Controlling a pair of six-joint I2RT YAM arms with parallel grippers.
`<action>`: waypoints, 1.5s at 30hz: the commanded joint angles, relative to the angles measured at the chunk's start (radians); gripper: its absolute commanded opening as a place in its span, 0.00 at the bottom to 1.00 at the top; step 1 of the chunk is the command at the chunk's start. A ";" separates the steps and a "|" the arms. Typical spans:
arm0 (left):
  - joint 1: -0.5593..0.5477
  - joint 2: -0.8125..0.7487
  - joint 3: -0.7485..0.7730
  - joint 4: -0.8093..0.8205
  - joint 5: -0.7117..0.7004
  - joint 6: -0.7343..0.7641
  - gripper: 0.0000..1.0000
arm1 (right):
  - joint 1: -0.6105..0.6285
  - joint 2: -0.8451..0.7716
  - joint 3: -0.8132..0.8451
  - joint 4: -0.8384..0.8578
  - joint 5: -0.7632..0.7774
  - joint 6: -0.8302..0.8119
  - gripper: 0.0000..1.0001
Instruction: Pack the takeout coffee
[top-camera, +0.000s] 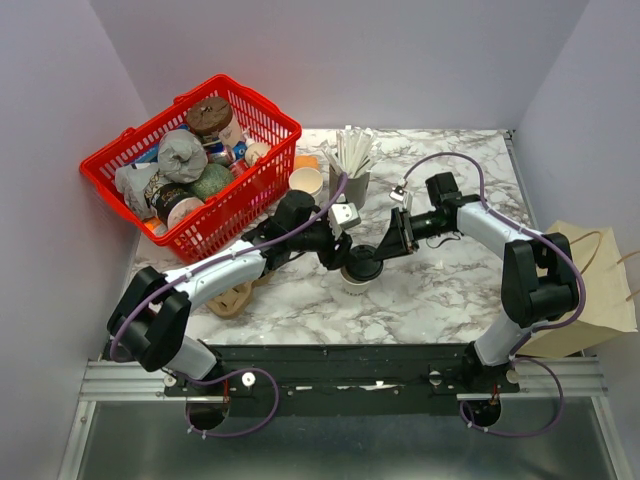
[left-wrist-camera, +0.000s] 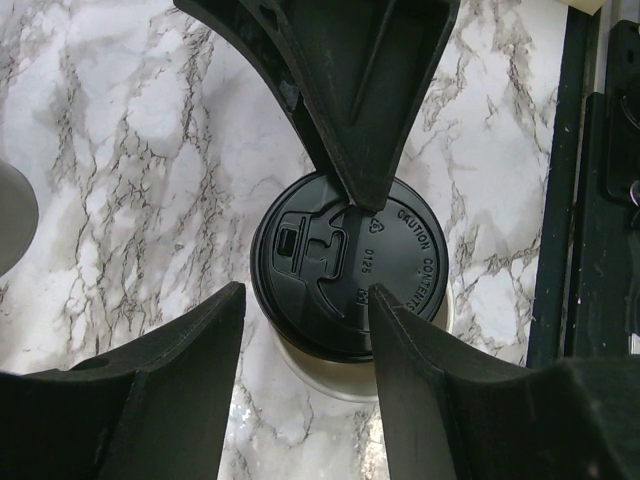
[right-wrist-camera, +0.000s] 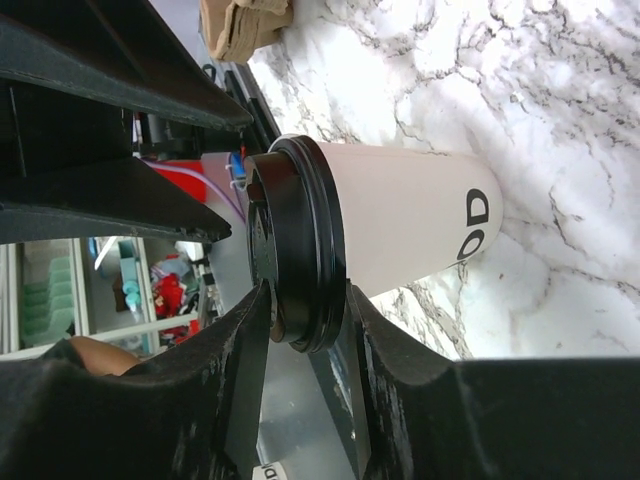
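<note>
Coffee cup (top-camera: 360, 270) with a black lid (left-wrist-camera: 345, 270) stands upright near the middle of the marble table (top-camera: 440, 295). Right gripper (right-wrist-camera: 305, 300) reaches in from the side, its fingers narrow and pinching the lid's rim, one on top and one beneath. Left gripper (left-wrist-camera: 305, 300) hangs above the lid, fingers partly open and holding nothing.

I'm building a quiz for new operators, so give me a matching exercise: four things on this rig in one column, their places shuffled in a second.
1 takeout coffee
2 red basket
3 paper bag
4 grey cup of white sticks

A far left of the table
B just beyond the coffee, farther back
C table's middle
D past the table's right edge

Pairs: 1-C, 2-A, 3-D, 4-B
</note>
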 joint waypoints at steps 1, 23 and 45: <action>-0.005 0.011 -0.012 0.041 0.038 0.002 0.60 | -0.008 -0.013 0.030 -0.024 0.038 -0.025 0.45; -0.005 -0.006 -0.032 0.030 0.028 0.001 0.59 | 0.066 -0.062 0.076 -0.066 0.167 -0.044 0.57; -0.005 -0.026 -0.044 0.006 0.027 -0.007 0.59 | 0.129 -0.062 0.086 -0.087 0.227 -0.097 0.61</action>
